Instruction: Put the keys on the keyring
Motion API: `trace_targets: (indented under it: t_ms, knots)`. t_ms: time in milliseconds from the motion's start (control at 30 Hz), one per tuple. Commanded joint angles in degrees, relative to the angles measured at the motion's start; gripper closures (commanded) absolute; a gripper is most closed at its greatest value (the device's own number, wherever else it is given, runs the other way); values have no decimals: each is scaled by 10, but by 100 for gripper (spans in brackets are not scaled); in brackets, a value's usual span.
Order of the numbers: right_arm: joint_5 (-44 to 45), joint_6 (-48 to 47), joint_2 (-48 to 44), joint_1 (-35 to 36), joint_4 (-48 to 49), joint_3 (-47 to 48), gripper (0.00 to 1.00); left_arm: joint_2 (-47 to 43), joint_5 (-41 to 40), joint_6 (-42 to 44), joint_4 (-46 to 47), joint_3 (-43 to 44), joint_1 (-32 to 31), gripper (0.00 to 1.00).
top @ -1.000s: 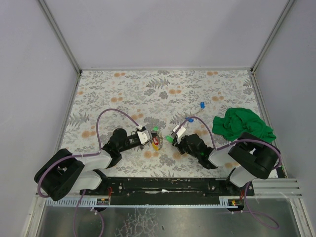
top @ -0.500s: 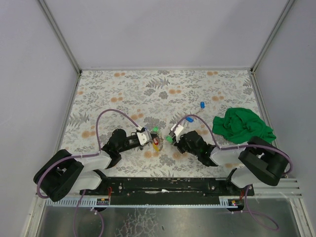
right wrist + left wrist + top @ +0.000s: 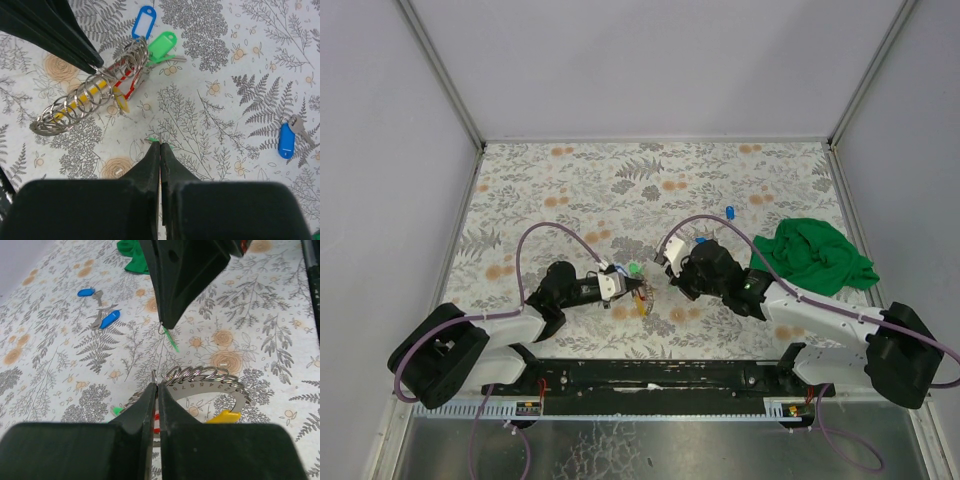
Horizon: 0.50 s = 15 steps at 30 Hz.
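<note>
The keyring [image 3: 210,382] is a numbered metal arc carrying several small split rings, with yellow [image 3: 225,416], red and green tags hanging from it. My left gripper [image 3: 156,385] is shut on one of its small rings and holds it tilted just above the table; the keyring also shows in the top view [image 3: 639,293]. My right gripper [image 3: 160,144] is shut on a green-tagged key [image 3: 171,338], held a short way right of the keyring [image 3: 85,102]. Two blue-tagged keys [image 3: 109,319] [image 3: 86,292] lie loose on the table.
A green cloth [image 3: 815,255] lies bunched at the right of the flower-patterned table. One blue key [image 3: 730,212] lies beyond my right gripper [image 3: 667,268], another [image 3: 700,242] beside its wrist. My left gripper [image 3: 632,284] faces it closely.
My right arm has swung its elbow out to the right and its gripper has moved clearly up with the green key. My left gripper has stayed on the keyring.
</note>
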Motion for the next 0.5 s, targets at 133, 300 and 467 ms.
trace_targets:
  t_ms: [133,300,467]
  knots:
    - [-113,-70,-32,5,-147,78,100,14,67,17,29,19,-1,100]
    - [-150,-105,-39,5,-132,71,100,27,97,28,19,27,-1,100]
    - [-183,-136,-39,4,-128,68,100,41,134,37,12,35,0,100]
